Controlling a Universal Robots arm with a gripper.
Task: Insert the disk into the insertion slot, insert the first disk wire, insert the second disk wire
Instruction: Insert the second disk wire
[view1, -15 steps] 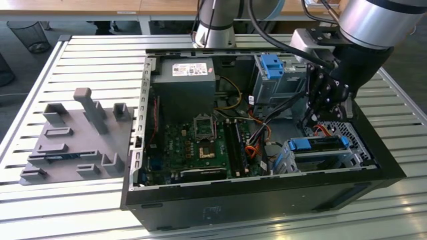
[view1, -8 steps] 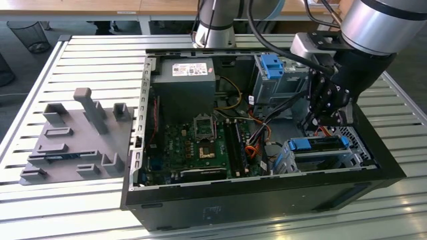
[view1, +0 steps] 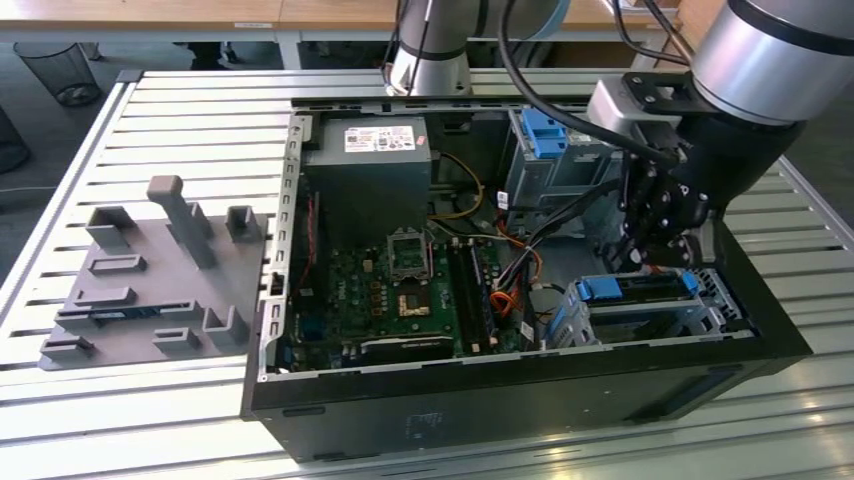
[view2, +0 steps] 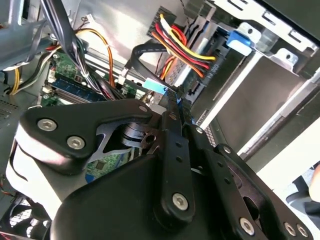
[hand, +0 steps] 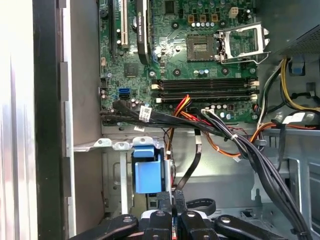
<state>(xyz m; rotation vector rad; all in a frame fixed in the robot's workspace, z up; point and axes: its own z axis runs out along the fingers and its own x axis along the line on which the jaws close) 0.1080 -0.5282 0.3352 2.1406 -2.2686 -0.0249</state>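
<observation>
The disk (view1: 638, 288) lies in its blue frame inside the insertion slot (view1: 674, 322), the low silver cage at the case's corner on the exterior view's right. My gripper (view1: 663, 262) hangs just above the disk's inner end. In both wrist views the gripper (hand: 172, 200) (view2: 172, 97) is shut, its fingertips pinching the end of a flat black disk wire (hand: 195, 160) (view2: 142, 50) close to the blue frame (hand: 148, 172) (view2: 239, 40). A bundle of red, yellow and orange wires (view2: 182, 47) runs to a black connector at the disk's edge.
The open computer case holds a green motherboard (view1: 400, 290), a grey power supply (view1: 367, 165) and a taller grey cage with a blue latch (view1: 547, 130). Loose black cables (hand: 260, 160) cross beside the gripper. A grey fixture plate (view1: 154, 280) lies on the slatted table.
</observation>
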